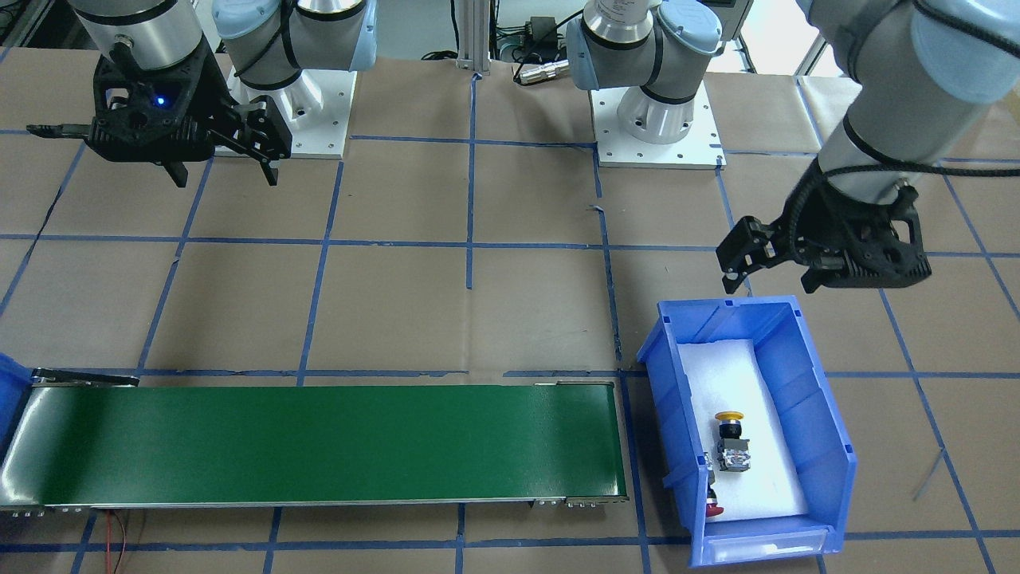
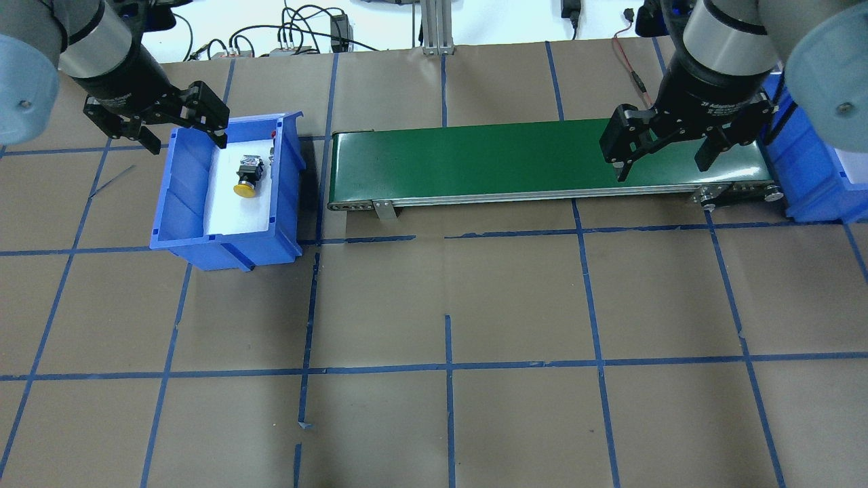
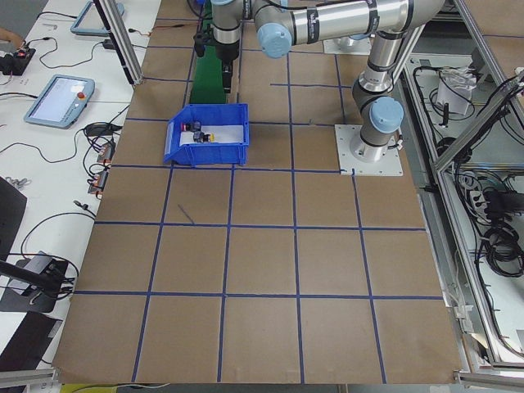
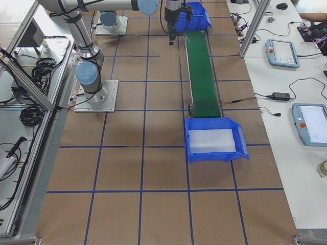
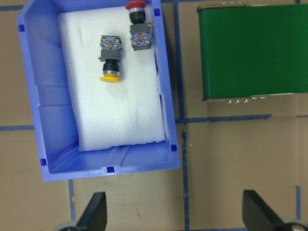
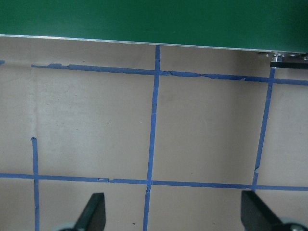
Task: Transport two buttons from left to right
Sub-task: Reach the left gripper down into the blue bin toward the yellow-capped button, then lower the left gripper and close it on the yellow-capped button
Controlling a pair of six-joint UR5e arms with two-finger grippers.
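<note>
Plainly, the yellow button [image 5: 109, 57] and the red button [image 5: 137, 24] lay in the blue bin [image 5: 33, 86] on the robot's left.
Both rested on their sides on the white foam pad [image 5: 120, 115], just beside each other, the red one close against the wall nearest the green conveyor belt [image 2: 508, 159]. The left gripper [image 2: 186, 142] hung above the bin's end, jaws wide and empty. The right gripper [image 2: 661, 168] hung over the counter [image 2: 447, 305] by the belt's other end, near a second blue bin [image 2: 810, 190], jaws also wide and empty.
</note>
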